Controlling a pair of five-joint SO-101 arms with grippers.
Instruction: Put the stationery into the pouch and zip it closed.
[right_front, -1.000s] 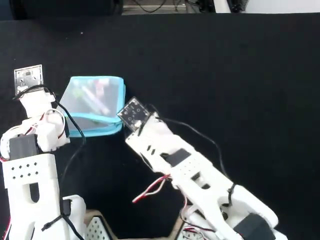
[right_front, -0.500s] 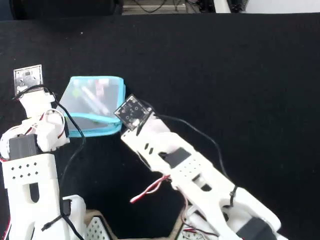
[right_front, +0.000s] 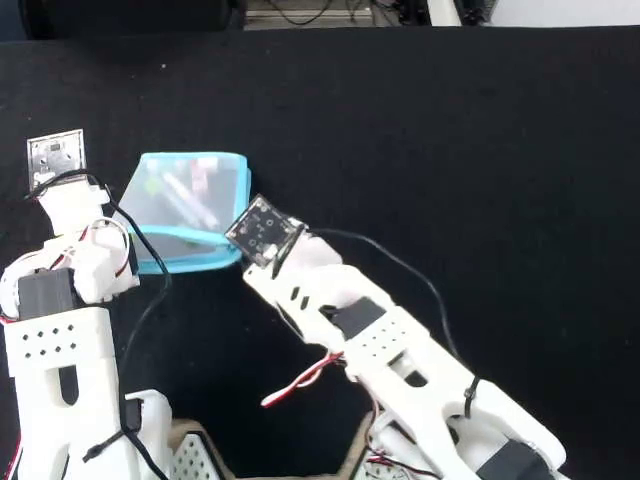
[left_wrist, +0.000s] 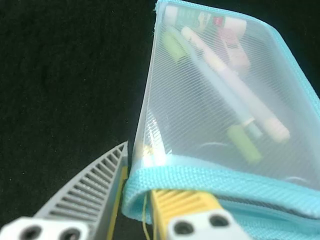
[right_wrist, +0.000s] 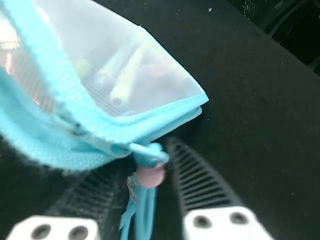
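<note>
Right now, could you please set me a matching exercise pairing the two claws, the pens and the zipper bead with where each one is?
Things: 1 left claw; 2 right claw; 3 pens; 4 pink bead.
Places: A inside the mesh pouch; B threaded on the zipper cord; C clamped on the pouch's blue edge; D open, astride the zipper cord.
Pairs: 1-C; 2-D; 3-A; 4-B.

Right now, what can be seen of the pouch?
The pouch is translucent ribbed plastic with light blue fabric edging and a zip, on the black table. Inside lie pens and other stationery. The left pincer clamps one hem corner; the pink-beaded zip pull sits at the right pincer.
</note>
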